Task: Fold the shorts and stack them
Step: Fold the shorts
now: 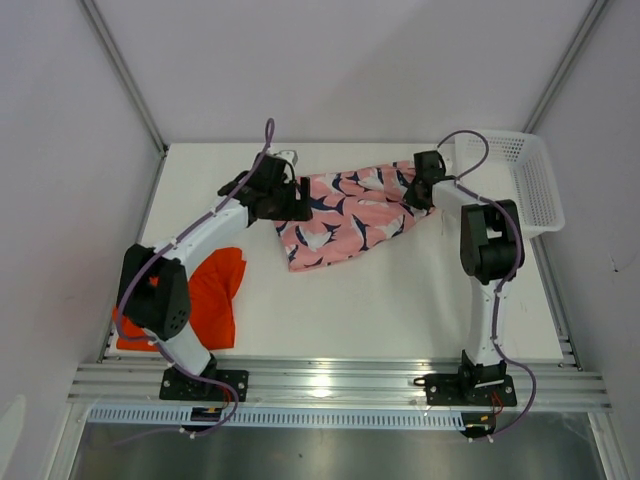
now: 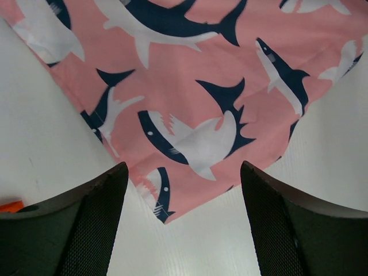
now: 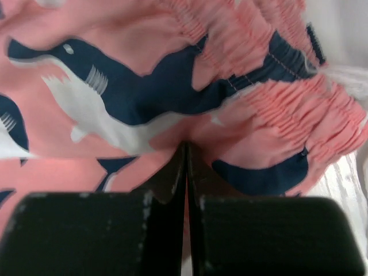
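The pink shorts [image 1: 345,220] with a navy-and-white shark print lie spread across the back middle of the white table. My left gripper [image 1: 300,195] hovers at their left end. In the left wrist view it [image 2: 184,165] is open, its fingers astride a corner of the pink shorts [image 2: 195,86] without touching them. My right gripper [image 1: 415,190] is at their right end. The right wrist view shows it [image 3: 186,146] shut on the pink shorts [image 3: 144,52], just below the gathered waistband [image 3: 276,86]. The orange shorts [image 1: 215,290] lie crumpled by the left arm's base.
A white mesh basket [image 1: 530,180] stands at the back right corner, just right of my right gripper. Grey walls close the table at the back and sides. A metal rail [image 1: 330,380] runs along the near edge.
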